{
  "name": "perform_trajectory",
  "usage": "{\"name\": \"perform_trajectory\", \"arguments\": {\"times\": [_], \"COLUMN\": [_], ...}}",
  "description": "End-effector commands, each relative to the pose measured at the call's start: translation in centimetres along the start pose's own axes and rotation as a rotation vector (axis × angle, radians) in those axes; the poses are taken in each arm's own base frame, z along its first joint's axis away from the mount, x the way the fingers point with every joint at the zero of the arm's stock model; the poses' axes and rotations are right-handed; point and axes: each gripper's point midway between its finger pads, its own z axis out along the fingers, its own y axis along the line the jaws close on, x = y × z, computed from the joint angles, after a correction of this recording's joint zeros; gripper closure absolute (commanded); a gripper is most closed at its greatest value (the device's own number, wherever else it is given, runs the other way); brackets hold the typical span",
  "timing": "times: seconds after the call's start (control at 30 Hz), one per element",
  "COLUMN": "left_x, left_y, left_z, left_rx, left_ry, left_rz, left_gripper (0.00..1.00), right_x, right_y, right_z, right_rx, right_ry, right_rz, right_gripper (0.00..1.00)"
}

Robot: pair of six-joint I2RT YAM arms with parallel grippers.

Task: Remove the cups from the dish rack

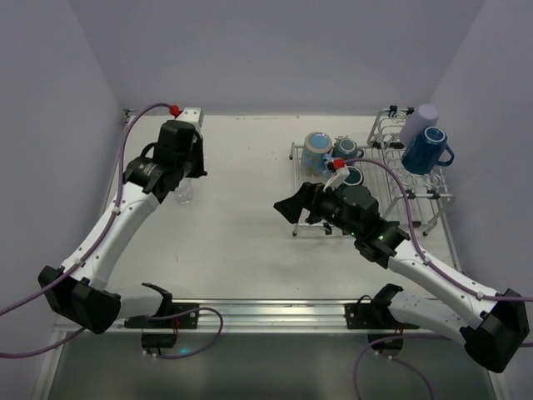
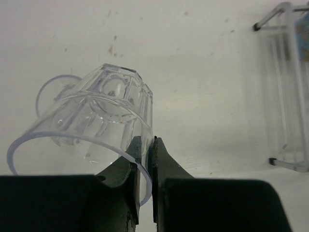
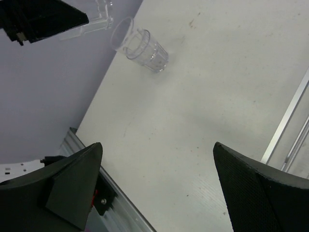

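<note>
My left gripper [image 2: 146,139] is shut on the rim of the clear ribbed glass [image 2: 96,116], one finger inside and one outside. The glass is tilted, base high over the table at the far left [image 1: 183,193]; it also shows in the right wrist view [image 3: 140,46]. My right gripper [image 3: 157,145] is open and empty over the table, just left of the dish rack [image 1: 408,179]. In the rack are a light blue mug [image 1: 316,152], two dark teal mugs [image 1: 346,149] [image 1: 355,177], a lavender tumbler [image 1: 419,123] and a dark blue mug [image 1: 426,150].
Purple walls close in the table on the left, back and right. The rack's wire edge shows at the right of the left wrist view [image 2: 289,96] and of the right wrist view [image 3: 289,116]. A metal rail [image 1: 266,312] runs along the near edge.
</note>
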Motion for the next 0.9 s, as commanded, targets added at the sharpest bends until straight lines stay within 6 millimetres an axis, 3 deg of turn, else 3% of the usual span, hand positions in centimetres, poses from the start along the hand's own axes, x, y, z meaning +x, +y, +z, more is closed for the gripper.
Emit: {"name": "perform_trajectory", "arguments": {"times": [0.0,0.13,0.27,0.57,0.87], "left_x": [1.3,1.4,1.3,3.5,4.1], "left_y": [4.3,5.8,6.4,8.3,9.3], "left_z": [0.5,2.0,1.8,3.6,5.6], "left_rx": [-0.122,-0.154,-0.187,-0.267,-0.284], "left_ry": [0.146,0.226,0.250,0.356,0.415], "left_rz": [0.081,0.061,0.050,0.045,0.033], "left_gripper": [1.00,1.00,1.00,1.00,1.00], "right_x": [-0.6,-0.5,0.3,0.4,1.6], "right_y": [0.0,-0.6,-1.5,-0.5,0.0], "right_z": [-0.6,-0.6,-0.7,-1.1,-0.4], "right_rx": [0.031,0.052,0.078,0.025,-0.021], "right_ry": [0.026,0.030,0.044,0.041,0.078], "right_rz": [-0.089,-0.118,-0.119,-0.102,-0.071], "right_gripper": [0.01,0.01,0.01,0.01,0.01]}}
